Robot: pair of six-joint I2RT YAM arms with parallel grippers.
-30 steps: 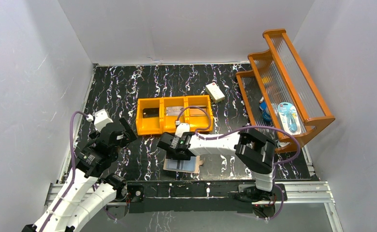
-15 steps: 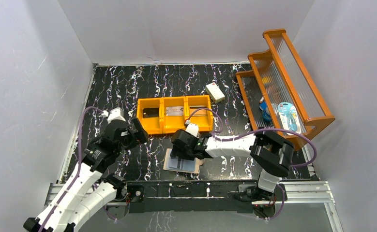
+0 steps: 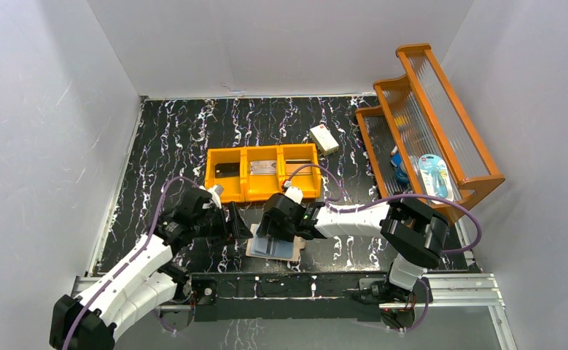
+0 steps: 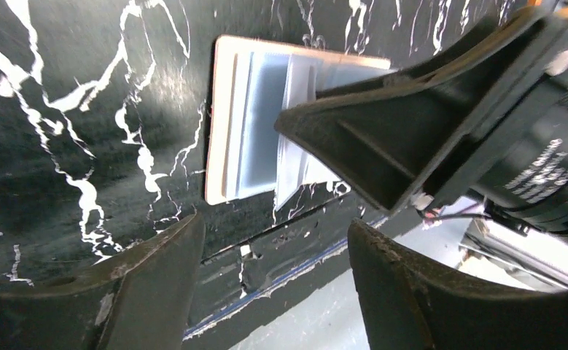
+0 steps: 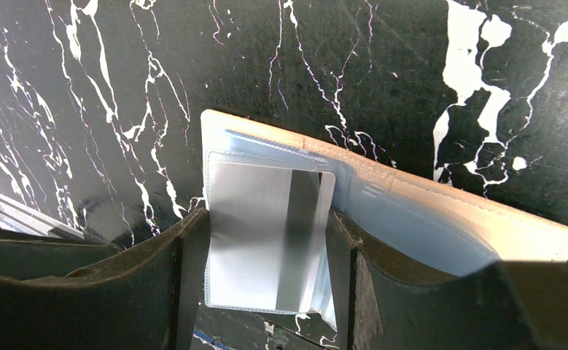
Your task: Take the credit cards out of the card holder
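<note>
Card holder [image 3: 273, 248] is laid open just in front of orange bin [image 3: 230, 195]. Silver card [image 5: 266, 240], seated in a clear pocket, is pinched across its width by right gripper [image 5: 266, 219]. Left gripper [image 4: 273, 222] is open, empty, before the bin's left end. Holder should be pinned first, then the card drawn straight out, untwisted.

The left arm [image 3: 127, 266] reaches forward and inward, held low. The left gripper [image 4: 273, 226] points toward the other arm, jaws apart and empty. The right arm [image 3: 353, 217] bends at the elbow and stretches leftward. The right gripper [image 5: 266, 219] points down, its fingers [image 5: 186, 277] against both side edges of a card holder [image 5: 441, 200] pocket.
</note>
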